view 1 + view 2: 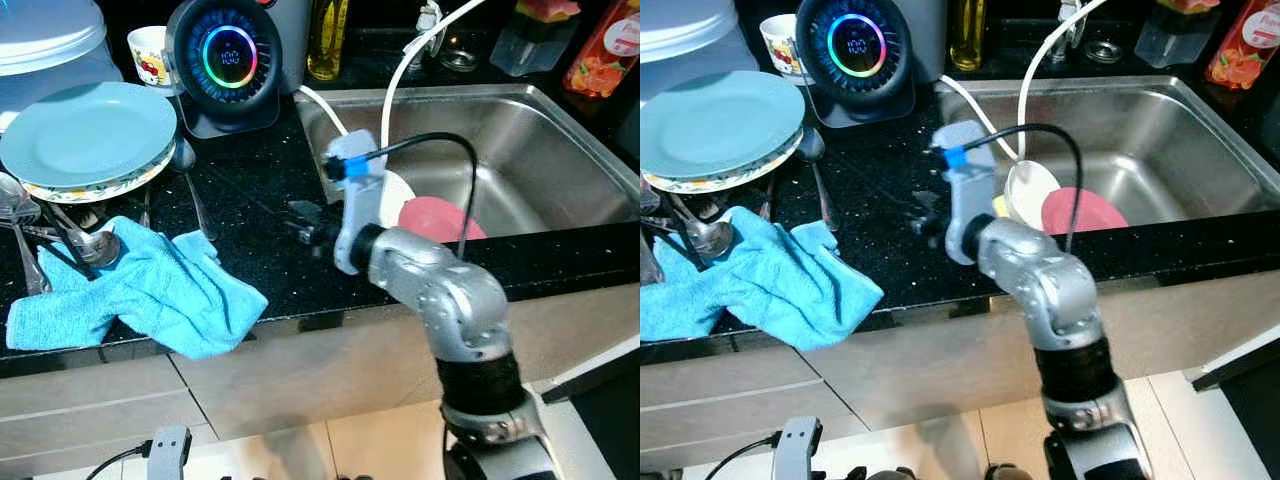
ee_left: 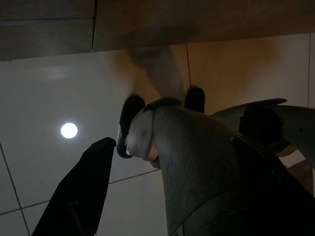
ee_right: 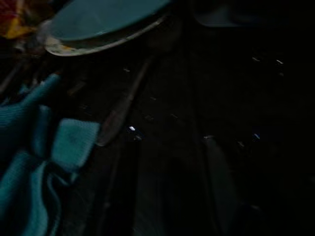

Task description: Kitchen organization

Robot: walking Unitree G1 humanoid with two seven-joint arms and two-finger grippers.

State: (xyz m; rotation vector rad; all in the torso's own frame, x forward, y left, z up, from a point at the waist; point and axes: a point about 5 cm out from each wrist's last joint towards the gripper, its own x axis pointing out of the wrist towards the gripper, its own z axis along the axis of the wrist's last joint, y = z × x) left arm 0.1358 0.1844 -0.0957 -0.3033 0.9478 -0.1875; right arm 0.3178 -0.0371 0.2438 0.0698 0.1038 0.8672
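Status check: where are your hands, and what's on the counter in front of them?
Right hand low over the black counter, empty, fingers blurred. Left hand hangs idle above the floor. Long spoon and blue towel just ahead. Plates sit in the sink.

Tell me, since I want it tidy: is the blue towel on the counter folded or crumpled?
Crumpled. The blue towel lies bunched in uneven folds, one corner hanging over the counter edge.

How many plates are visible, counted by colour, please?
Light blue plates, top of the counter stack: 1
Patterned-rim plates, under it: 1
White plates, in the sink: 1
Pink plates, in the sink: 1
Total: 4
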